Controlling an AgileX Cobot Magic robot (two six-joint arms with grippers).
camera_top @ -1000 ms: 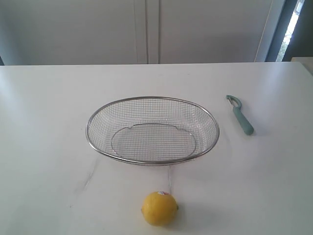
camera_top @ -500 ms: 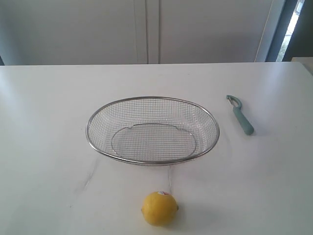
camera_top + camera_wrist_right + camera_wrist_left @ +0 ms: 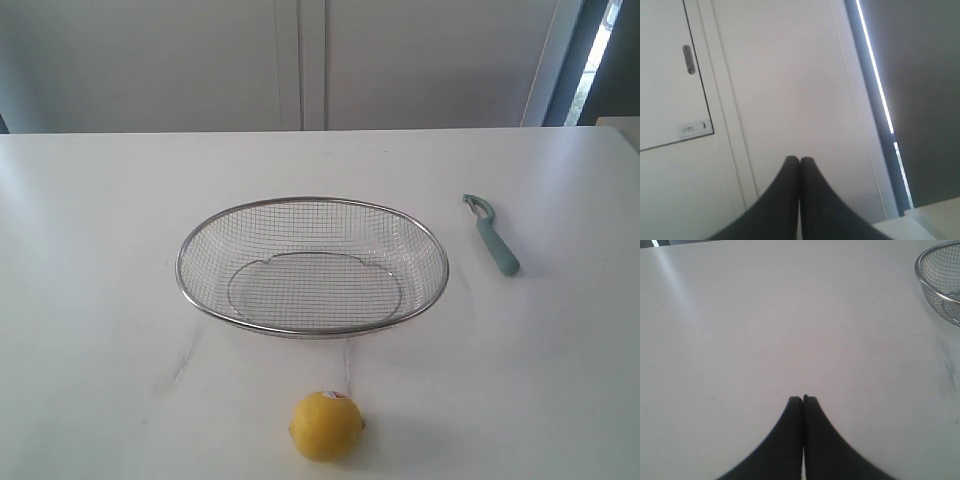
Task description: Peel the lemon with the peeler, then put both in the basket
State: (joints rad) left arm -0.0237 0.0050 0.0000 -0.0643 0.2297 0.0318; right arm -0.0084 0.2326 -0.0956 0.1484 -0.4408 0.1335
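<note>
**Nothing moved: lemon, peeler and basket sit as before, both claws closed on nothing**

The lemon (image 3: 326, 425) is on the white table (image 3: 90, 260), at the near edge of the exterior view. It is in front of the basket (image 3: 180, 270) and clear of it, not touching. Its red-and-white sticker faces up. The skin looks whole and yellow from what you can see here.

The peeler (image 3: 492, 237) lies flat on the table to the right of the basket, apart from it and well apart from the lemon. The metal blade head points to the far side and the teal handle runs back toward the near right.

The basket is mid-table, upright, with its wire mesh and thin rim in plain view. Lemon and peeler are both outside it.

Compared with the frames from a second and half a second ago, you get the same layout. No item has shifted.

Your left gripper (image 3: 803, 399) has its jaws pressed together and grips nothing. It is over bare table, with the basket rim at the edge of its wrist view. Your right gripper (image 3: 799, 159) has its jaws touching too, with nothing between them. It is aimed at a white door (image 3: 665, 90) with a small handle (image 3: 688, 59), and a table corner just shows.
</note>
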